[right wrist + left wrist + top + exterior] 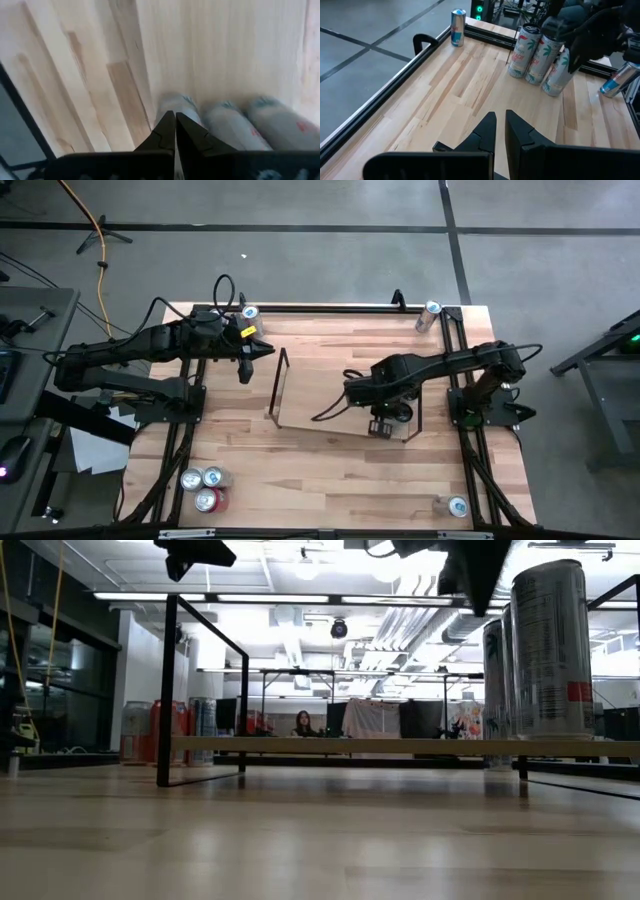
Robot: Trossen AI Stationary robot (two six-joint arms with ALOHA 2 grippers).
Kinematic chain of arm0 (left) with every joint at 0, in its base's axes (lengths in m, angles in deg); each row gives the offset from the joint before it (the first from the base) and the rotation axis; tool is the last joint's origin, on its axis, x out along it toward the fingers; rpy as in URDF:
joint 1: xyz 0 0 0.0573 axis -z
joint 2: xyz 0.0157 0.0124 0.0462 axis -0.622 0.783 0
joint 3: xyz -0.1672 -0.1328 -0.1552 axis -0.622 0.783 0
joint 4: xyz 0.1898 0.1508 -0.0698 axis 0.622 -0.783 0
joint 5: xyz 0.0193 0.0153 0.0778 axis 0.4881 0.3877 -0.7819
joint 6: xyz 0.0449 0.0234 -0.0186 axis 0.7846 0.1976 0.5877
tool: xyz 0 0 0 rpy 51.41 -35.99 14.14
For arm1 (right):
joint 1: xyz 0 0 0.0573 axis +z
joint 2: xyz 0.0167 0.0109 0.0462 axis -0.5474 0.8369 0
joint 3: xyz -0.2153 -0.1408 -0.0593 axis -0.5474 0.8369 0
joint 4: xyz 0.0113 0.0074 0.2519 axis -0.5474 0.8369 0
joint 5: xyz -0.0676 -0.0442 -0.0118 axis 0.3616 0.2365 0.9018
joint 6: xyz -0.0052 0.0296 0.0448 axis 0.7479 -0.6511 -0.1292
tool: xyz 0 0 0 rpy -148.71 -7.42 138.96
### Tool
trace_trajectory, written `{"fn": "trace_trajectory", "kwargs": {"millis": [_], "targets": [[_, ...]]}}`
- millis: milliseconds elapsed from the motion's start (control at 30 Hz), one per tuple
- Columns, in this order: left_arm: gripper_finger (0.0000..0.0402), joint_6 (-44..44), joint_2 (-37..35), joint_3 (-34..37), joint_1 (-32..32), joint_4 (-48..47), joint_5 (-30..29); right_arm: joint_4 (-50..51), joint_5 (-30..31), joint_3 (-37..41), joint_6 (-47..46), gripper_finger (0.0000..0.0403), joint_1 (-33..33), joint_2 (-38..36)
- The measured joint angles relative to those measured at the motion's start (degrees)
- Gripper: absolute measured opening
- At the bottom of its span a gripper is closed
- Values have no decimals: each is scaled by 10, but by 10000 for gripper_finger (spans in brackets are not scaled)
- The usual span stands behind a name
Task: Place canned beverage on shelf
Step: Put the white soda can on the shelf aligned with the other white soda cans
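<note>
The shelf [335, 395] is a light board in a thin black rod frame, at mid-table; the low view shows it edge-on [400, 746]. Three tall pale cans [530, 50] stand on its right end, also seen from above in the right wrist view [227, 125] and in the low view [550, 650]. My right gripper [175, 119] is shut and points down right over the can tops [385, 420]. My left gripper [500, 116] is shut and empty, hovering left of the shelf's left end frame [268, 350]. My right gripper's shut fingertips [167, 125] stand over the top of one end can of the row [175, 107], coming from above. I cannot tell whether they touch it. The can stands upright on the shelf board.
Three cans [205, 485] stand at the near left corner, one [456, 506] at the near right, one [429, 314] at the far right and one [248, 313] at the far left. A black rail frame [460, 380] runs along the table's edges.
</note>
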Motion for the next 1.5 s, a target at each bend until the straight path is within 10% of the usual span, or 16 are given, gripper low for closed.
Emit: {"fn": "trace_trajectory", "kwargs": {"millis": [1500], "targets": [[0,0,1,0,0,4,-14,93,-69,0,47,0,11,162]]}}
